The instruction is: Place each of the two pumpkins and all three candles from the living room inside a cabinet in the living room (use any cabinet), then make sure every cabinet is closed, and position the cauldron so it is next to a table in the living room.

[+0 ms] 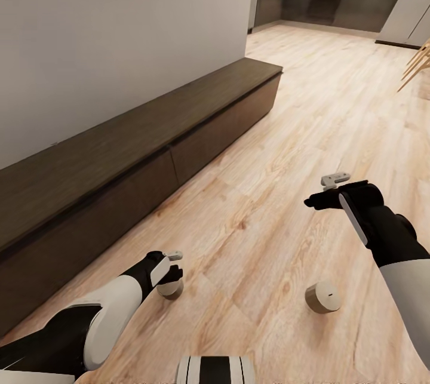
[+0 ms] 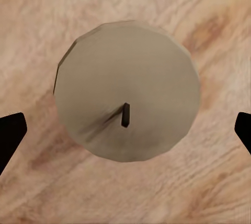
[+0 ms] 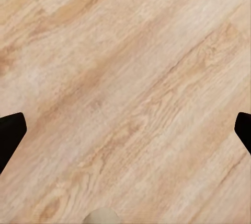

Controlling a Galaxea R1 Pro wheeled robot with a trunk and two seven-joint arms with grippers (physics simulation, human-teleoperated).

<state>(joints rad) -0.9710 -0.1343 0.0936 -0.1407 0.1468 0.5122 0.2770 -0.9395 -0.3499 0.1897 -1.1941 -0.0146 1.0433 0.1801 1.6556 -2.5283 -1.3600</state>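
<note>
**Q:** So, what sits beneath your left gripper (image 1: 173,269)?

**A:** One candle (image 2: 127,89), a stubby beige-tan cylinder seen end-on from my left wrist: faceted rim, flat matte top, a short dark wick at the centre casting a faint shadow. It stands upright on the wooden floor (image 1: 286,133). My left fingertips (image 2: 10,132) show as two dark wedges far out on either side of it, spread wide and not touching it. From the head view, that hand hangs right over the candle, which peeks out just below it.

**Q:** And the other candle?

**A:** A second candle (image 1: 322,297) rests on the floor in front of me toward my right side, well apart from the first. It has the same tan colour and squat shape, with a tiny dark wick mark on its face.

**Q:** State of your right gripper (image 1: 322,193)?

**A:** It hovers over bare planks, fingers likewise spread wide and holding nothing. A sliver of pale tan shows at one edge of the right wrist view; I cannot tell what it is.

**Q:** Where is the cabinet (image 1: 149,151)?

**A:** Along the wall to my left: long, low, dark brown, with a flat top and plain door panels that look shut. The nearer candle lies a little way out from its front.
</note>
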